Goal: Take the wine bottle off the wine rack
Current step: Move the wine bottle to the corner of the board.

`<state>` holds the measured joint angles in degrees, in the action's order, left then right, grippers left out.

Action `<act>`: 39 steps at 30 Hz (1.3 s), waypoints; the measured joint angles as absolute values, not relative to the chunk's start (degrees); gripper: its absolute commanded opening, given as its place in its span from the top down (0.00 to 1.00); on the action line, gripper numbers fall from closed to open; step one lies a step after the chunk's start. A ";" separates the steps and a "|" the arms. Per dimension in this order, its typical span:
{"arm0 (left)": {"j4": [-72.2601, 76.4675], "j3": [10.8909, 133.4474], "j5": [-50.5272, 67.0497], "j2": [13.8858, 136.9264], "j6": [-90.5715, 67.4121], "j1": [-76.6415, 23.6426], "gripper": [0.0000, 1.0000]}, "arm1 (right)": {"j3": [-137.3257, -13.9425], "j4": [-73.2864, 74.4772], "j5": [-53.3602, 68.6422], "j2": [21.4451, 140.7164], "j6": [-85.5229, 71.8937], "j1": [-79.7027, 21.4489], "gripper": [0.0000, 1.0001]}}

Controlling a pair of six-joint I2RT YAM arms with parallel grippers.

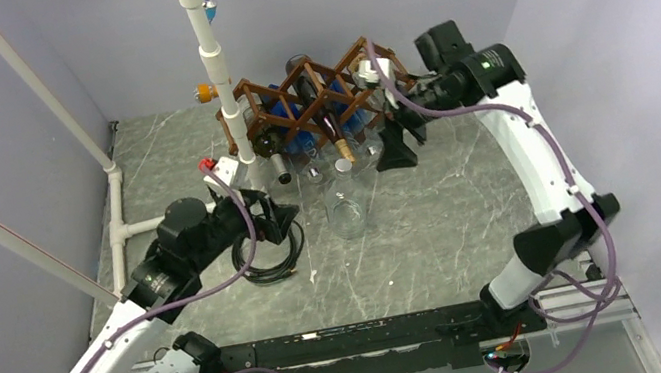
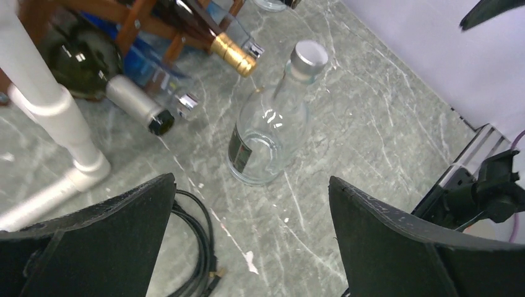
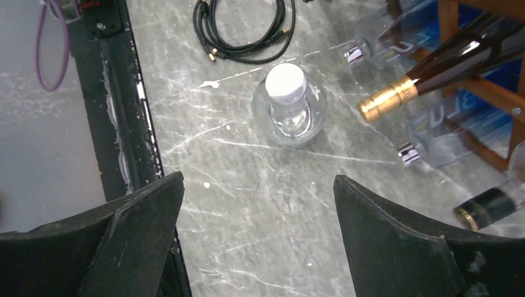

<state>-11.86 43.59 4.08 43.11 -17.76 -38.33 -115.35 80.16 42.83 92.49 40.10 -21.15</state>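
Note:
A clear glass wine bottle (image 1: 347,206) with a silver cap stands upright on the marble table, in front of the dark brown lattice wine rack (image 1: 315,88) and apart from it. My left gripper (image 1: 286,216) is just left of the bottle, open and holding nothing. In the left wrist view the bottle (image 2: 272,130) stands a little beyond the spread fingers of the left gripper (image 2: 251,185). My right gripper (image 1: 398,147) hovers open at the rack's right front. Its wrist view looks down on the bottle (image 3: 289,108), well ahead of the gripper (image 3: 259,176).
The rack (image 2: 133,18) holds a dark bottle with gold foil (image 1: 339,139), a dark green bottle (image 2: 80,59) and clear blue-labelled bottles (image 3: 396,43). A coiled black cable (image 1: 269,253) lies by the left gripper. A white PVC pipe frame (image 1: 215,64) stands at the rack's left.

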 measured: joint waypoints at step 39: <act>-22.35 43.40 -4.86 38.35 9.34 -36.95 0.00 | -69.71 38.48 66.65 72.36 42.39 -11.18 0.00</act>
<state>-22.35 43.40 -4.86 38.35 9.34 -36.95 -69.71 38.48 66.65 72.36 42.39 -11.18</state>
